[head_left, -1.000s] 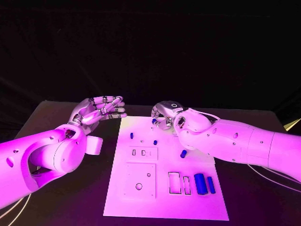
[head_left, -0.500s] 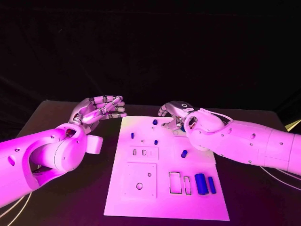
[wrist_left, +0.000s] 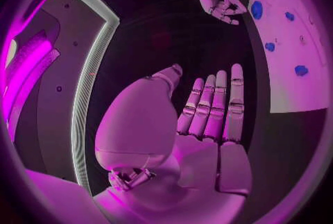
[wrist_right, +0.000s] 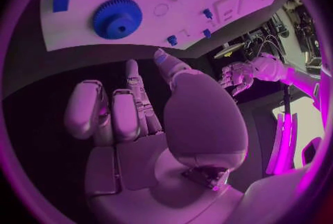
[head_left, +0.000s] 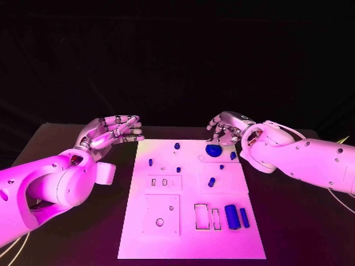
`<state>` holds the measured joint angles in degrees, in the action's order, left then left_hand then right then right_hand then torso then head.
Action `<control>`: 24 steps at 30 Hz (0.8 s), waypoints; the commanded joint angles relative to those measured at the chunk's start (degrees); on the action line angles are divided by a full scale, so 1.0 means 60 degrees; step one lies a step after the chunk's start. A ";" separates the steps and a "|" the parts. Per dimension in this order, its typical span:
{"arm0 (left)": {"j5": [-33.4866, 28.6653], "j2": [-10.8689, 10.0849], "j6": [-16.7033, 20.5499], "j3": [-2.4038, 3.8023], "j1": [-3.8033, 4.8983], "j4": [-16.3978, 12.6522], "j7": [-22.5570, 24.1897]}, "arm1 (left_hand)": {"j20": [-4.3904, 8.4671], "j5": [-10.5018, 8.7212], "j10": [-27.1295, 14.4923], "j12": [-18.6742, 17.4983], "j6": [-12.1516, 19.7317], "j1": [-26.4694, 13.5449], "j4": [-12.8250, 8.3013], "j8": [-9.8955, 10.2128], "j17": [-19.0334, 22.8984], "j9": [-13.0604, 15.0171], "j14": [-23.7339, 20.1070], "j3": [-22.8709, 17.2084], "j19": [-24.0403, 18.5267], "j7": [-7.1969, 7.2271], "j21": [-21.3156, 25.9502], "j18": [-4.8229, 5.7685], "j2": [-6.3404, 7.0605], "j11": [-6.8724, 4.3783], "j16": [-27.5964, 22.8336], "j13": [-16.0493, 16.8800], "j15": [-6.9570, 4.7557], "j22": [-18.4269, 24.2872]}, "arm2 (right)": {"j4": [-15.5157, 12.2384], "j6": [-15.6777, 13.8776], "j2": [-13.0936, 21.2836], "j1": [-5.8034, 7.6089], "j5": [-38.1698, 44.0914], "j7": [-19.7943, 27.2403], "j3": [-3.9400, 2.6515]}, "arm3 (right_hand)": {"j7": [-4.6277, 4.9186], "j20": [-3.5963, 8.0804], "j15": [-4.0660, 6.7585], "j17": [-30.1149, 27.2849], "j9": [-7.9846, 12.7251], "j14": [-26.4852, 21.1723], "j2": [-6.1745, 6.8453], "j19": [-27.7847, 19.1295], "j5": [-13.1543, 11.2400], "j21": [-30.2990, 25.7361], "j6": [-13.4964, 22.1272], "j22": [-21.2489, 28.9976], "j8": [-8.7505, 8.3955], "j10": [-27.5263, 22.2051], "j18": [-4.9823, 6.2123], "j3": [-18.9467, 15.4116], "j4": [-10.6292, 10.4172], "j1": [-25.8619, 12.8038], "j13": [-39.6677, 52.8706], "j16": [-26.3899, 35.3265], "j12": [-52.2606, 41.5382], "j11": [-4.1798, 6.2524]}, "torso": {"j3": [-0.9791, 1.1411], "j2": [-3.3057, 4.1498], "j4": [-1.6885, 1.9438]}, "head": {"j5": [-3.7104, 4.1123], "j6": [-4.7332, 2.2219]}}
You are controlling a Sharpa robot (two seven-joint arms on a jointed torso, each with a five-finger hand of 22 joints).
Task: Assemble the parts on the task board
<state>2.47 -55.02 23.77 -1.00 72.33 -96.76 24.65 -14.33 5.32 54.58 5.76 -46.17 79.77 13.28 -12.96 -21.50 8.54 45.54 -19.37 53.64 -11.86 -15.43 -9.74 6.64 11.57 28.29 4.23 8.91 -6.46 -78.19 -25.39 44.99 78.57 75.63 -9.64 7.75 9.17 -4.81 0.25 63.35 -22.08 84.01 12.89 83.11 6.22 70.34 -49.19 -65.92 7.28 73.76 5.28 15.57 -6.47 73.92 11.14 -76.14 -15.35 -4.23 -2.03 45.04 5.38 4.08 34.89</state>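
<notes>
Head view: both the left hand [head_left: 111, 131] and right hand [head_left: 228, 127] hover empty, fingers apart, flanking the task board [head_left: 190, 233].

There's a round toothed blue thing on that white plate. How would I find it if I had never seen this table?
Start at the white plate in the middle of the black table and look to its far end. There, just below the fingers of the robot's right hand, lies a blue gear. It is the one round, toothed piece with a hole in its middle; the other blue pieces are small pegs and bars.

Gear [head_left: 213, 150] — perhaps clear all round
</notes>
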 commanded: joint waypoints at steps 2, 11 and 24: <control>-0.0044 -0.0002 -0.0201 0.0008 0.0012 -0.0021 0.0033 | -0.0014 -0.0037 -0.0029 -0.0003 0.0054 0.0026 0.0029 -0.0027 -0.0012 0.0000 -0.0024 0.0042 0.0077 -0.0358 -0.0044 -0.0121 -0.0032 -0.0052 0.0035 0.0002 -0.0020 -0.0012 | 0.0036 0.1264 0.0168 0.0030 -0.0578 0.0252 -0.0005 | -0.0042 0.0055 0.0129 0.0660 -0.0179 0.0340 -0.0108 0.0199 0.0073 0.0785 0.0192 -0.0952 -0.0003 -0.0026 -0.0232 -0.1867 -0.1163 0.0882 0.1760 -0.0475 -0.1673 0.0141 | 0.0050 -0.0014 -0.0050 | 0.0076 -0.0017; -0.0052 0.0033 -0.0243 0.0007 0.0001 0.0120 0.0066 | -0.0008 -0.0035 -0.0029 -0.0003 0.0056 0.0037 0.0025 -0.0029 -0.0018 0.0000 -0.0025 0.0043 0.0096 -0.0355 -0.0064 -0.0121 -0.0035 -0.0054 0.0054 0.0002 -0.0024 -0.0021 | 0.0351 0.2060 0.0157 0.0035 -0.0486 0.0077 -0.0005 | 0.0046 -0.0115 -0.0012 0.2922 -0.0518 0.0706 -0.0142 0.0632 0.0058 0.2218 0.0286 -0.2718 0.0156 0.0260 -0.0567 -0.2068 -0.1721 0.1197 0.9288 -0.1719 -0.8893 -0.0027 | 0.0010 0.0001 -0.0030 | 0.0177 0.0016; -0.0060 0.0052 -0.0239 0.0005 -0.0005 0.0213 0.0076 | -0.0005 -0.0032 -0.0031 -0.0005 0.0058 0.0048 0.0020 -0.0029 -0.0021 0.0000 -0.0028 0.0040 0.0103 -0.0356 -0.0073 -0.0120 -0.0039 -0.0055 0.0064 0.0001 -0.0025 -0.0025 | 0.0530 0.2035 -0.0002 -0.0062 -0.0039 -0.0075 0.0003 | 0.0049 -0.0187 -0.0069 0.3795 -0.0636 0.0865 -0.0271 0.0854 0.0036 0.2729 0.0109 -0.3347 0.0323 0.0947 -0.0707 -0.1885 -0.1681 0.1208 1.0843 -0.2083 -1.0344 -0.0056 | 0.0007 -0.0015 -0.0004 | 0.0203 0.0110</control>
<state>2.33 -54.78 23.38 -1.02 72.27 -95.43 24.61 -14.55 5.32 54.58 5.76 -46.17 79.77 13.28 -12.96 -21.55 8.54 45.55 -19.37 53.86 -11.86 -15.69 -9.73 6.64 11.57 28.29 4.24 8.91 -6.52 -75.08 -14.39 45.02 78.25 73.64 -9.73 7.79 9.48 -5.45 0.40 74.97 -25.84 84.02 11.89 84.11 6.56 86.54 -48.26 -74.95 9.07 79.01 2.15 3.91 -16.44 81.29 74.96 -88.44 -77.25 -4.53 -1.99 44.98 5.34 5.30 35.49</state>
